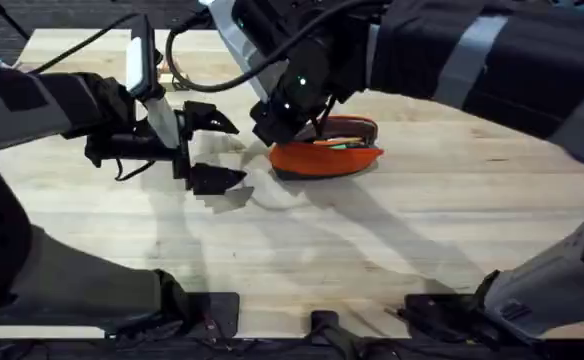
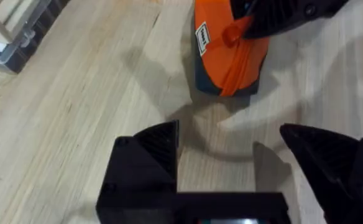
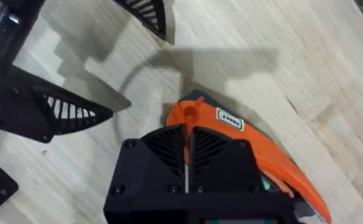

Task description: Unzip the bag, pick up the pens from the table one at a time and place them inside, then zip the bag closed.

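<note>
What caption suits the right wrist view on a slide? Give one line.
Right gripper, fingers shut, over the orange bag; left gripper open beside it above the table.

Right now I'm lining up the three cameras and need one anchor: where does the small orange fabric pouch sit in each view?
Overhead: the small orange fabric pouch lies at upper centre on the pale wooden table, under the right gripper.
Left wrist: pouch at top centre, beyond the open left gripper.
Right wrist: pouch at lower centre-right, behind the shut right gripper.
Shared landmark: the pouch's white label, in both wrist views.
</note>
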You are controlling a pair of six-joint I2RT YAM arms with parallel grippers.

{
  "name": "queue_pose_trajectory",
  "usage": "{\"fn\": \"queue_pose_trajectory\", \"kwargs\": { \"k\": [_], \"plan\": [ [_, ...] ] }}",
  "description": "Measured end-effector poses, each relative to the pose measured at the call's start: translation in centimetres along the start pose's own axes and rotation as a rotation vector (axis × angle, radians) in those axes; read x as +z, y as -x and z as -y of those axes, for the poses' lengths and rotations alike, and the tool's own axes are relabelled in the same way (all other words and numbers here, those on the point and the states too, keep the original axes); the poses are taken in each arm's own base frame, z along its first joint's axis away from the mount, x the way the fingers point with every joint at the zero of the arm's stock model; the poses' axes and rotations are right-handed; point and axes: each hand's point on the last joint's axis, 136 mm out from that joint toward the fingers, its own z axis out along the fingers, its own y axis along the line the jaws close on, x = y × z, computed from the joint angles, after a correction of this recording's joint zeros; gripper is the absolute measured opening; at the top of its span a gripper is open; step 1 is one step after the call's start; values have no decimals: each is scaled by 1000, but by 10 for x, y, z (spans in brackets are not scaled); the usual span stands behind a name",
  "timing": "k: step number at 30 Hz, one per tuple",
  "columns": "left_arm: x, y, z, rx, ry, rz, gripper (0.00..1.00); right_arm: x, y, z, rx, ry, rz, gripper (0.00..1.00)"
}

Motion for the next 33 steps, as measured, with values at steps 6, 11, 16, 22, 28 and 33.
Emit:
{"fn": "queue_pose_trajectory", "kwargs": {
  "k": [6, 11, 16, 22, 28, 33],
  "plan": [
    [11, 10, 8, 23, -44, 26, 993, 0, 4, 1, 0, -4, 17, 31],
    [27, 19, 19, 58, -105, 33, 996, 0, 5, 1, 1, -5, 18, 31],
    [41, 27, 19, 102, -127, 34, 996, 0, 5, 1, 1, -5, 19, 31],
    [55, 35, 15, 107, -132, 38, 998, 0, 5, 1, 0, -4, 19, 31],
    [60, 39, 14, 86, -136, 38, 548, 0, 5, 1, 0, -4, 19, 31],
    [60, 39, 13, 75, -133, 38, 65, 0, 5, 1, 0, -3, 19, 31]
  ]
}}
